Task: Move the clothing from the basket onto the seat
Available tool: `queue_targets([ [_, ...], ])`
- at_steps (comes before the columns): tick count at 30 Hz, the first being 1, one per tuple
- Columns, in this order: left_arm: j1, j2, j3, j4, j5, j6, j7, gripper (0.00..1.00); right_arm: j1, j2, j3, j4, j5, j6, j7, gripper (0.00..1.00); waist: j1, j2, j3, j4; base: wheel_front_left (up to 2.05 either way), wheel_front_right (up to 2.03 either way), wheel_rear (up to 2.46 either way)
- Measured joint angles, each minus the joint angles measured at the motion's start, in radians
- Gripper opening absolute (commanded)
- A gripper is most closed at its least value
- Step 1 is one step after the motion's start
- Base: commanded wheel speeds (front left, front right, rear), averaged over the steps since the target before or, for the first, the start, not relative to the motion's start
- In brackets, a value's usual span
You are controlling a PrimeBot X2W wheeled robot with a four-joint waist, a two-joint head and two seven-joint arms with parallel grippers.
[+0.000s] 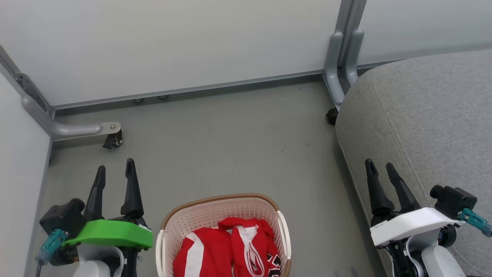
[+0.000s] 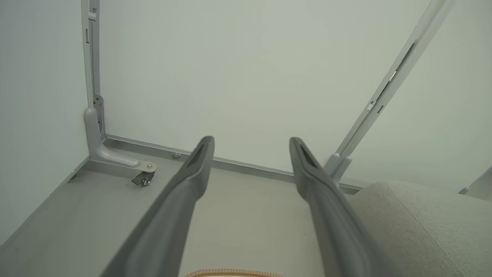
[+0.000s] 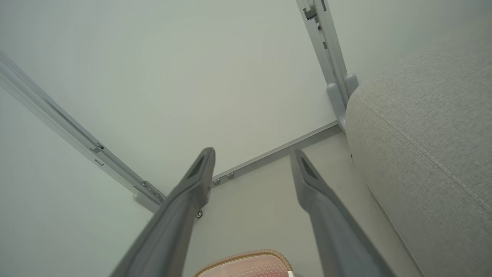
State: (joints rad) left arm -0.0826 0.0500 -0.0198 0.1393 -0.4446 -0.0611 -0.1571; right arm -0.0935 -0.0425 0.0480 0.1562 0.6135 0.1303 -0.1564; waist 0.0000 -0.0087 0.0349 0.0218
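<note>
**Head view, from the robot outward.** The basket (image 1: pixel 215 216) stands on the grey floor (image 1: pixel 230 146) at the lower edge of the view, between the two arms. It has perforated cream walls, a brown woven-look rim and a white handle on each side. The clothing (image 1: pixel 230 250) lies bunched inside it: red fabric with white stripes and a patch of black-and-white lettering at the lower right, all within the rim.

The left gripper (image 1: pixel 115 166), with a green wrist cover, and the right gripper (image 1: pixel 379 164), with a white one, flank the basket and point away from the robot. Each has its fingers spread and holds nothing. Both wrist views show a wide gap between the fingers, with bare floor and wall beyond. The left gripper hangs over the floor beside the basket. The right gripper shows against the near-left edge of the seat (image 1: pixel 434 115).

The seat is a grey upholstered cushion with a stitched seam and a rounded corner, to the right of the basket and apart from it.

Farther off, the floor ends at pale partition panels (image 1: pixel 173 46) in grey metal frames. A bent foot with a small caster (image 1: pixel 113 141) stands at the far left. A double upright post (image 1: pixel 344 50) rises by the seat's far corner.
</note>
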Motion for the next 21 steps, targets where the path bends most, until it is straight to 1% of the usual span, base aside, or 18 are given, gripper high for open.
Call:
queue_targets([
  [21,-0.010,0.008,-0.027,-0.002,0.194,0.027,-0.048,1.00,-0.001,-0.003,0.027,-0.006,-0.198,0.000,-0.047,1.00,0.0000,0.0000,0.005,0.010,0.00,0.00,0.00],
])
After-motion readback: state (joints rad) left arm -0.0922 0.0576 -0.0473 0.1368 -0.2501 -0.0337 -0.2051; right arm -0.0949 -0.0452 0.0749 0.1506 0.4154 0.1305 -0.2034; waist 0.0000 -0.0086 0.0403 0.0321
